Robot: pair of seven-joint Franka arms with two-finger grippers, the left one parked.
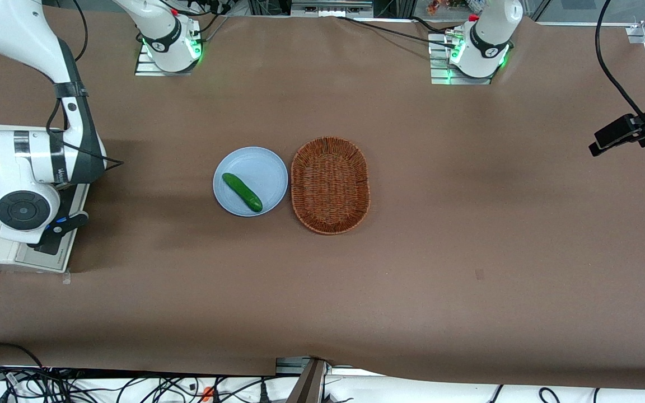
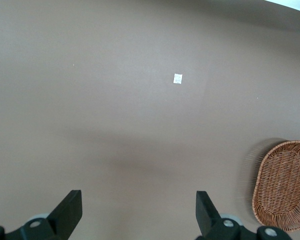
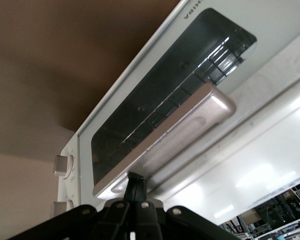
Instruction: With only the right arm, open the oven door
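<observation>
Brown surface [image 1: 412, 252]: black end effector [image 3: 135, 187] seems closed at silver bar handle [image 3: 165, 145]; cream-white oven door [image 3: 140, 125] looks shut, opening left.

Oven door [image 3: 155, 95]: cream-white frame, dark glass window, silver bar handle [image 3: 170, 135]; shut against the oven.
Right arm [image 1: 37, 162]: white, black-banded, bent over the oven.
End effector [image 3: 135, 187]: at the handle.

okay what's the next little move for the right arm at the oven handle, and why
Probably draw the shut hand away from the oven, pulling the door open by the silver handle. The oven door looks shut, and the hand sits right at the handle's edge, fingers already shut, so pulling likely comes next.
</observation>
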